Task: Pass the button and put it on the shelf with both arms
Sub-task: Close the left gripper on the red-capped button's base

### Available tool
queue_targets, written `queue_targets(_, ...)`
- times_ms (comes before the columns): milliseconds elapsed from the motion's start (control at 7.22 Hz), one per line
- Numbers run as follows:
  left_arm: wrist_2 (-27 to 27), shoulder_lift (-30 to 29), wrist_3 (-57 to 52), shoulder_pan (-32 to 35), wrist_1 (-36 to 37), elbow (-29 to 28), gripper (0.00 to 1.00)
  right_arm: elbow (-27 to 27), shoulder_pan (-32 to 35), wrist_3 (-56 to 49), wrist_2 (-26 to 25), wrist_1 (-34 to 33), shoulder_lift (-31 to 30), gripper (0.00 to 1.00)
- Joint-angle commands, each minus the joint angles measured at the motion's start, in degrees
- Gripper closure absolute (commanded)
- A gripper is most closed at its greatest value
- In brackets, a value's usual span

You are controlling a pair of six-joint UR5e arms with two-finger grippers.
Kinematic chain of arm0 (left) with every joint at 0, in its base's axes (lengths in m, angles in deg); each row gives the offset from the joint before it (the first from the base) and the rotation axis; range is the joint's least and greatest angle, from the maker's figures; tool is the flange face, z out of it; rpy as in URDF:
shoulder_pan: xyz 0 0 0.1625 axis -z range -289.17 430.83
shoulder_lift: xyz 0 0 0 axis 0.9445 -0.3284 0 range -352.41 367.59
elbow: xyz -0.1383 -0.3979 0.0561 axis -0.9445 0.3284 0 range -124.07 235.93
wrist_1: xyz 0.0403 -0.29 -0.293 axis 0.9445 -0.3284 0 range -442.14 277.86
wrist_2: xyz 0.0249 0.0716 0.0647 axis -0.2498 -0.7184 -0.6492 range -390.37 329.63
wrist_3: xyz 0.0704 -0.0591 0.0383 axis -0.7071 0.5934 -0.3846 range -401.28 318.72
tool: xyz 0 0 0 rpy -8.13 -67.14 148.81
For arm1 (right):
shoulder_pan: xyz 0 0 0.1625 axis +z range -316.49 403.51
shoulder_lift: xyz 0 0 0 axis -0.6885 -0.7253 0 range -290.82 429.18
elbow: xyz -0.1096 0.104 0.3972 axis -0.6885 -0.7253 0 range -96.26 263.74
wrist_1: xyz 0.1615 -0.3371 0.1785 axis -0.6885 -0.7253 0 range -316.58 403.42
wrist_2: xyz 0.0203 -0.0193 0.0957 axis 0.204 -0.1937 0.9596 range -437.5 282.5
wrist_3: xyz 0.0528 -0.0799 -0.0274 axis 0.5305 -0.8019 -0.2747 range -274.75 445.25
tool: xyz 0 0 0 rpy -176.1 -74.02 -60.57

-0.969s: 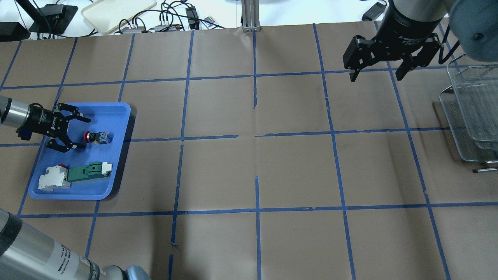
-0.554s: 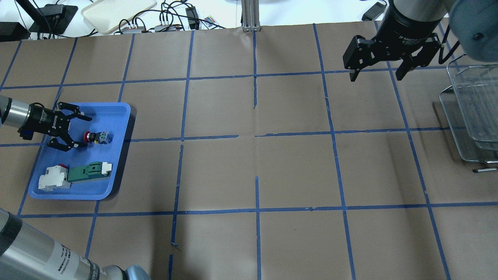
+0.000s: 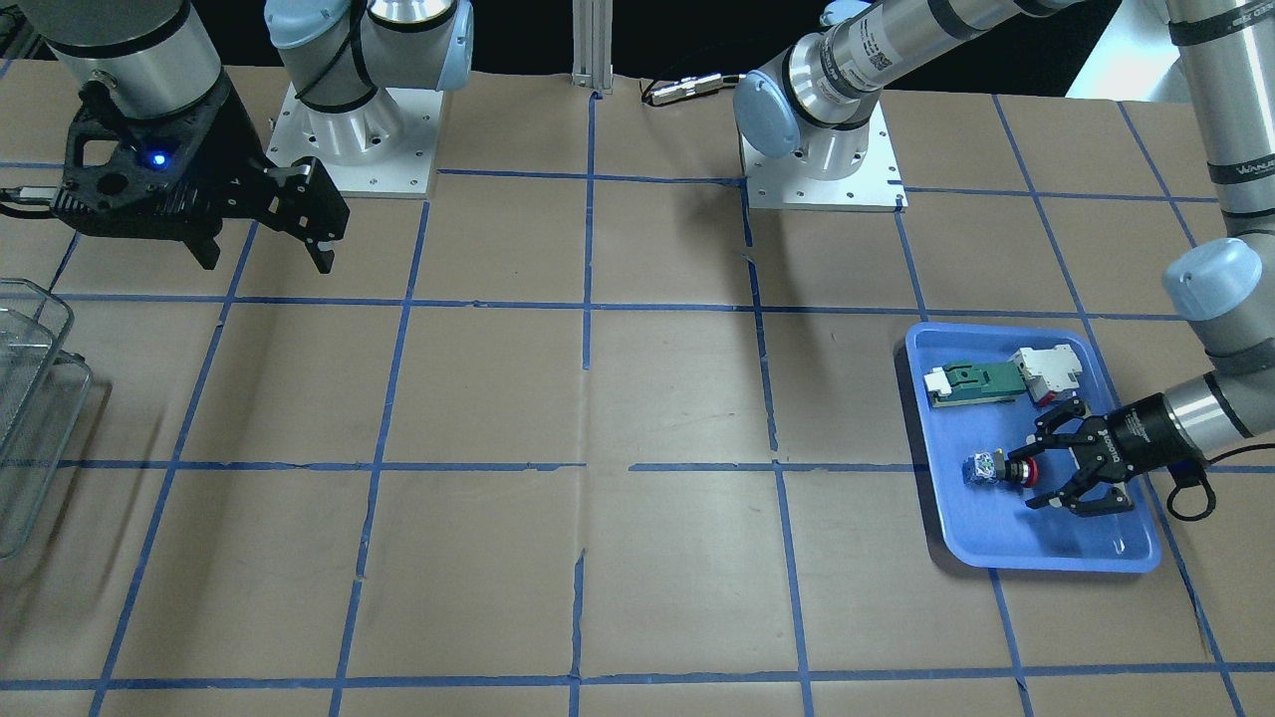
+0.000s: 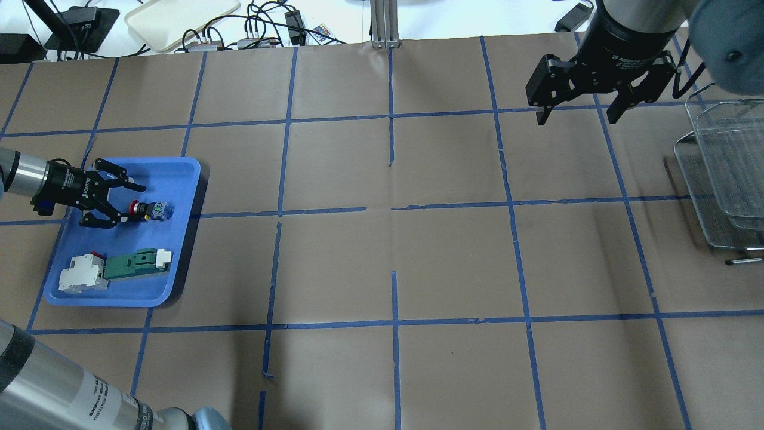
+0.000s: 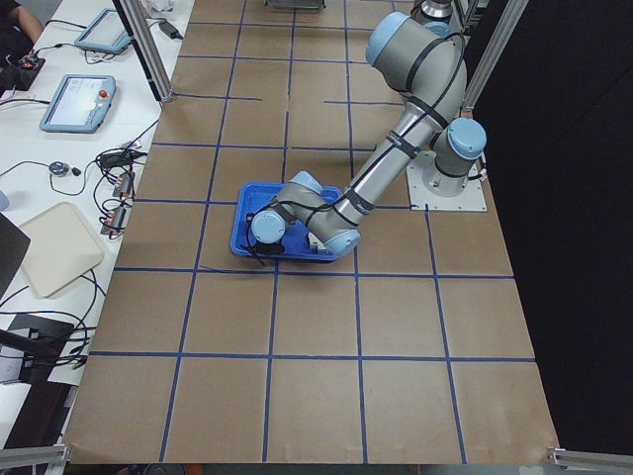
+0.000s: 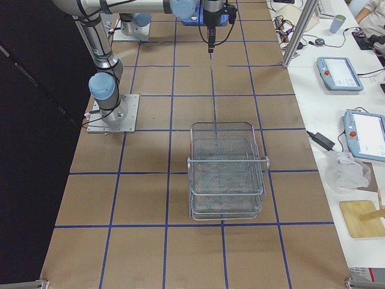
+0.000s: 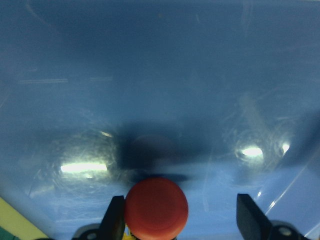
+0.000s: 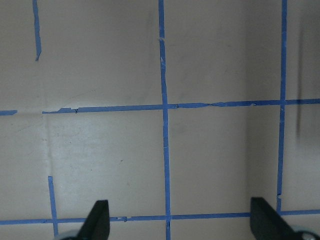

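The button (image 4: 149, 209) lies on its side in the blue tray (image 4: 176, 179), red cap toward my left gripper (image 4: 131, 205). That gripper is open and low in the tray, its fingers on either side of the red cap. In the left wrist view the cap (image 7: 156, 209) sits against one finger (image 7: 114, 220), with a gap to the other. The front view shows the same gripper (image 3: 1033, 470) and button (image 3: 996, 468). My right gripper (image 4: 576, 117) is open and empty, hanging above the table near the wire shelf (image 4: 716, 167).
A green-and-white part (image 4: 134, 264) and a white block with a red tab (image 4: 83, 273) lie in the tray's near half. The shelf also shows in the right side view (image 6: 225, 174). Cables and a cream tray (image 4: 179, 18) lie beyond the table's far edge.
My left gripper has edged toward the button and its fingers have narrowed a little around the red cap. The button and the right arm have not moved.
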Motion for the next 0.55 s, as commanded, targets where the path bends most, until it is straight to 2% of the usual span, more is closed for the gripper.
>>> queue_targets(0,-0.21,-0.12,0.0,0.0,-0.86,0.03,1.0,0.0,0.0,0.03,-0.04,0.0,0.0,0.0)
queue_targets(415,-0.65,1.36,0.17,0.0,-4.73,-0.32,1.0,0.0,0.0,0.03,0.05,0.0,-0.09,0.0)
